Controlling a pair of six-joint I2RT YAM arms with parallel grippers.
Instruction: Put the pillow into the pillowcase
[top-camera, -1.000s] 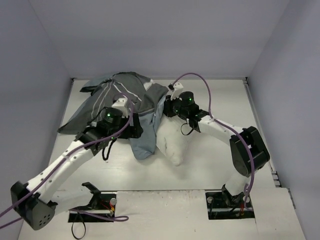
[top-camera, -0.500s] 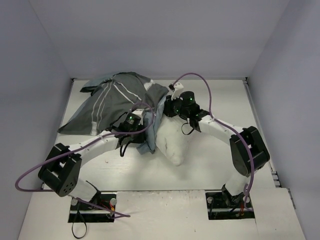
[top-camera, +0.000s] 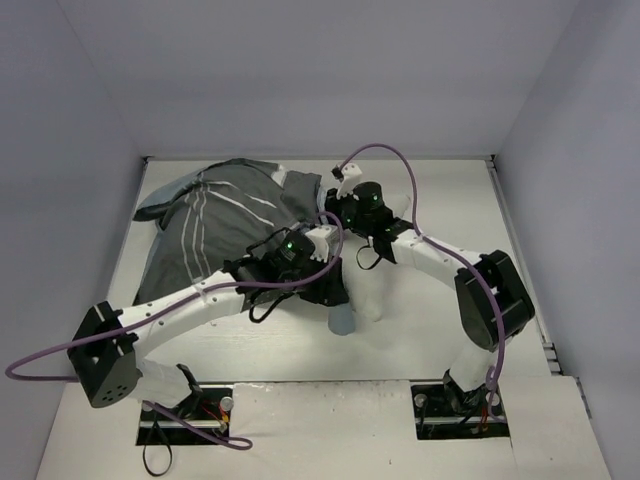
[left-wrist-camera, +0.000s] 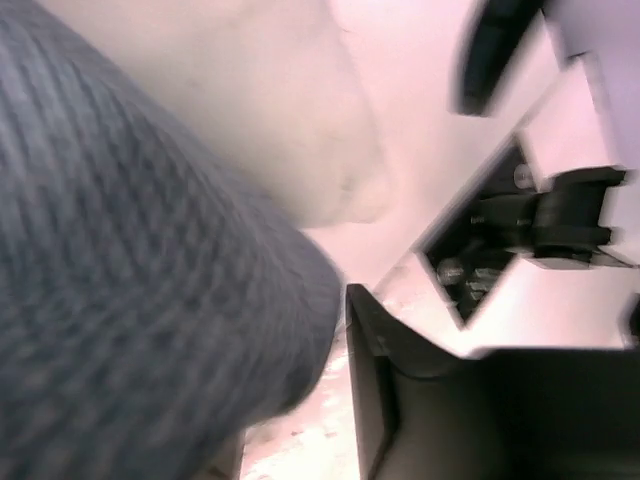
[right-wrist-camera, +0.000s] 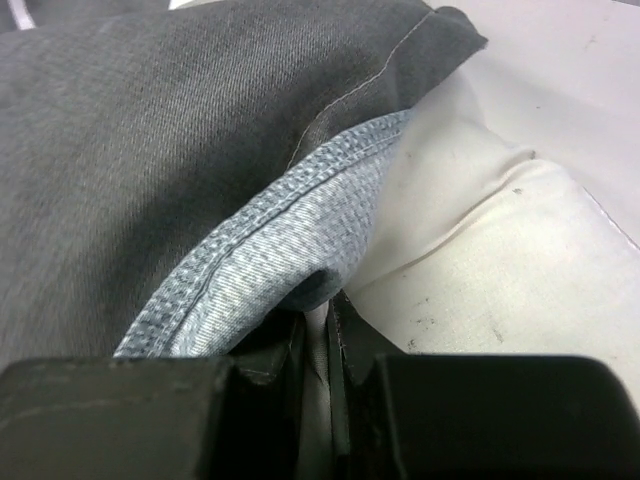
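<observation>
Striped pillowcase (top-camera: 215, 225) lies at far-left of table (top-camera: 440, 200), over most of pillow (top-camera: 368, 298); pillow's bare end near centre. R hand (right-wrist-camera: 322, 308) clamped on pillowcase hem. L hand (top-camera: 337, 298) against pillowcase's pale side; can't tell grip.

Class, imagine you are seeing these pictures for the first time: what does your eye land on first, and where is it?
The striped charcoal pillowcase sprawls over the far left of the table, with the left arm reaching across to its rumpled edge in the middle. In the right wrist view, the right gripper pinches the pillowcase's pale blue hem, and the white pillow bulges out just beside it.
</observation>
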